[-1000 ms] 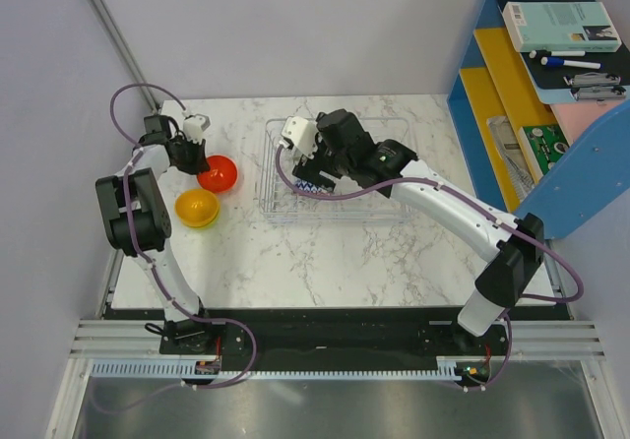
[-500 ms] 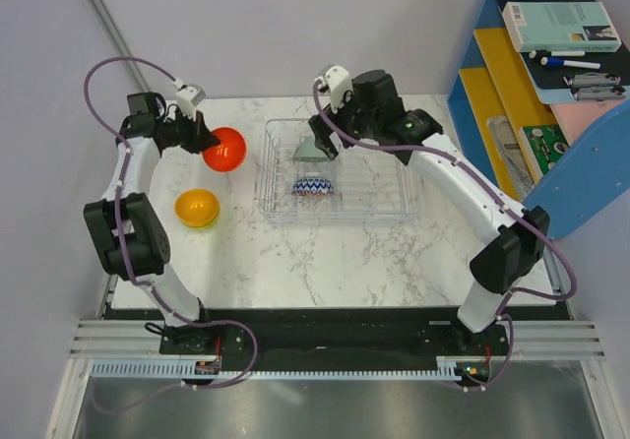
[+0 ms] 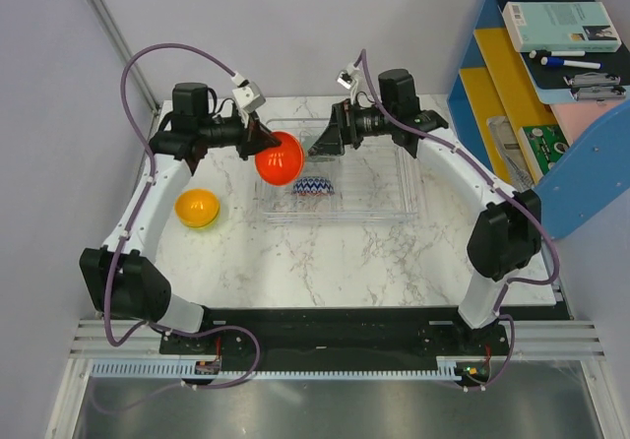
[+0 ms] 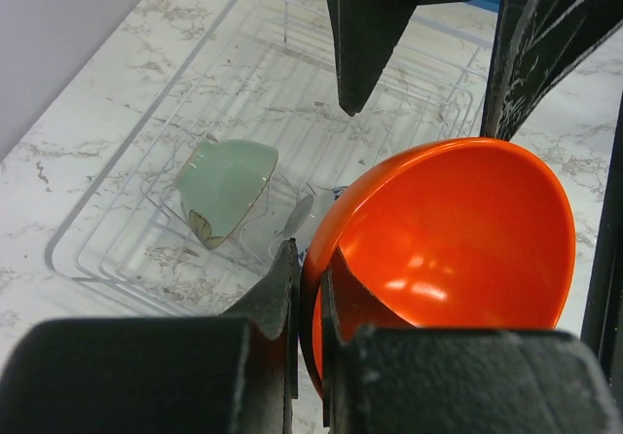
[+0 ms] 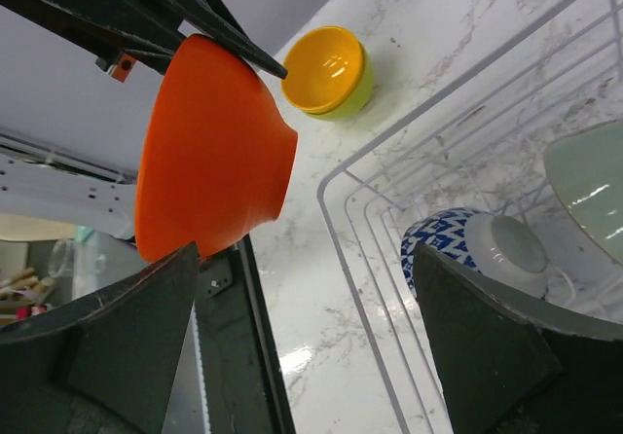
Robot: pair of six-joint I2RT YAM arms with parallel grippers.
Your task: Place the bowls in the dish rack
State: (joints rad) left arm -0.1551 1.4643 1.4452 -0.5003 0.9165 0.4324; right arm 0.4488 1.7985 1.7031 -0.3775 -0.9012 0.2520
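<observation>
1. Left hand (image 3: pixel 258 142), nearly closed, pinches the red bowl (image 3: pixel 279 158) by its rim, tilted, probably for handing over to the right hand.
2. Right hand (image 3: pixel 325 144), wide open and empty, faces it.

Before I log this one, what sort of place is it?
Likely a robotics lab cell, not a kitchen: plain partition walls, a marble-look table, a blue shelf holding a book.

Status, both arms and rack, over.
Left fingers shut on red bowl, raised by rack. Right fingers open, close facing it. Zigzag bowl, green bowl racked; yellow bowl on table.
</observation>
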